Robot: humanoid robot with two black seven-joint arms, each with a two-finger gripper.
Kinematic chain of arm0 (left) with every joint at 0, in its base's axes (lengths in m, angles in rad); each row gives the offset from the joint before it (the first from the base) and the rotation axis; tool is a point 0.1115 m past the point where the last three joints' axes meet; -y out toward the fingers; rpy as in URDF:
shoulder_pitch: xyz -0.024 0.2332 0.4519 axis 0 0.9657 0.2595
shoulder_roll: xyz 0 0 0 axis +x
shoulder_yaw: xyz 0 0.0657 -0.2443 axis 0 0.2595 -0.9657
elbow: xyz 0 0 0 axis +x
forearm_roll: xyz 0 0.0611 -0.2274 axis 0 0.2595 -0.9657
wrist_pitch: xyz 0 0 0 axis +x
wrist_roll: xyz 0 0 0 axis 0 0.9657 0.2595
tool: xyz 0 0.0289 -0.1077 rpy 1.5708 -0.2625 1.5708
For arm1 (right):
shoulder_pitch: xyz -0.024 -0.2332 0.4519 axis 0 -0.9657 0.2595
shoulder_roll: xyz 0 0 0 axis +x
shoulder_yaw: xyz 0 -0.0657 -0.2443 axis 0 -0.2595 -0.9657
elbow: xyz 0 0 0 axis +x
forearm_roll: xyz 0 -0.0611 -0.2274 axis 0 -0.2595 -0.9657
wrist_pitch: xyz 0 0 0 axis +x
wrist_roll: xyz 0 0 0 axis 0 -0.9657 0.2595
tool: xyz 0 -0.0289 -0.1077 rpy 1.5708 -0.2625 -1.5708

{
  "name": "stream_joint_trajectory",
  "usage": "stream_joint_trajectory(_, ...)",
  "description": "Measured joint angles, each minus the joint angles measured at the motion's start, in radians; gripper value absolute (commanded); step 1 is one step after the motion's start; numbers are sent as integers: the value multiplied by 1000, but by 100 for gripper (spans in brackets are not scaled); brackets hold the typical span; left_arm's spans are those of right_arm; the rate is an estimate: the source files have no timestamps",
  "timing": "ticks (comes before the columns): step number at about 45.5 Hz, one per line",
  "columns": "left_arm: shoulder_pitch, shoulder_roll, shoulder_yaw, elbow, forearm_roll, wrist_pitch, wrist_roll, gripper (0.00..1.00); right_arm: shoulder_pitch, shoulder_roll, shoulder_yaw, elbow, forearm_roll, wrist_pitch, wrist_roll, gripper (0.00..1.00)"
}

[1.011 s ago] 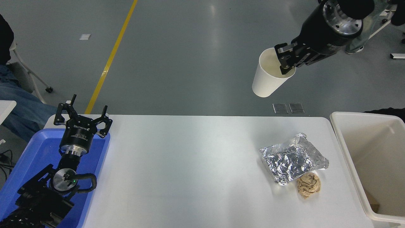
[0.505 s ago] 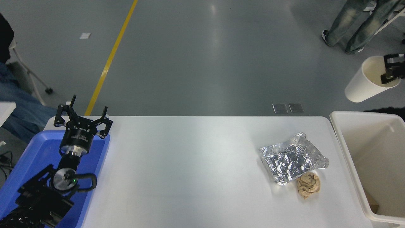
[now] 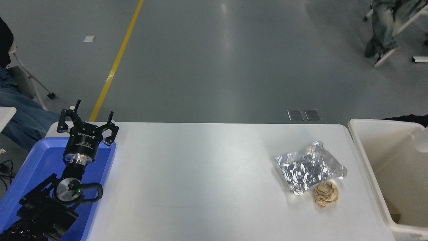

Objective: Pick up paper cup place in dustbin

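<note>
Since half a second ago my right arm is gone from view past the right edge, so I cannot tell how its jaws are standing. Only a blurred white sliver of the paper cup [image 3: 422, 140] is showing, over the dustbin [image 3: 362, 157] at the frame's border; I am judging the drop nearly done, release unconfirmed. My left gripper [image 3: 87, 121] is sitting parked, jaws spread wide, over the blue tray [image 3: 30, 157]. Foil bag [image 3: 309, 167] and brown paper ball [image 3: 326, 194] are crowding the surface's right edge.
</note>
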Motion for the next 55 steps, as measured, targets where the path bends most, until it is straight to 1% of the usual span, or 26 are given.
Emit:
stream_joint_trajectory(5, 0, 0, 0, 0, -1, 1, 0, 100, -134, 71, 95, -90, 8, -46, 0, 0)
stream_joint_trajectory(12, 0, 0, 0, 0, -1, 1, 0, 100, -254, 150, 165, -187, 14, -92, 0, 0)
stream_joint_trajectory(17, -1, 0, 0, 0, -1, 1, 0, 100, -300, 182, 195, -229, 17, -113, 0, 0)
stream_joint_trajectory(18, -1, 0, 0, 0, -1, 1, 0, 100, -311, 189, 202, -239, 18, -118, 0, 13)
stream_joint_trajectory(19, -1, 0, 0, 0, -1, 1, 0, 100, -316, 191, 205, -243, 18, -120, -1, 30)
stream_joint_trajectory(21, -1, 0, 0, 0, -1, 1, 0, 100, -325, 198, 212, -253, 18, -126, -1, 100)
stream_joint_trajectory(36, -1, 0, 0, 0, -1, 1, 0, 100, -345, 220, 252, -276, 22, -144, -1, 100)
stream_joint_trajectory(42, -1, 0, 0, 0, -1, 1, 0, 100, -275, 194, 205, -233, 18, -133, -1, 100)
stream_joint_trajectory(48, -2, 0, 1, -1, 1, 1, 0, 100, -77, 135, 47, -91, 16, -98, 1, 100)
stream_joint_trajectory(50, -2, 0, 1, -1, 0, 1, 1, 100, 53, 117, -51, -7, 17, -66, 3, 100)
stream_joint_trajectory(55, -3, 0, 1, -1, 1, 0, 2, 100, 288, 113, -205, 146, 18, 17, 8, 100)
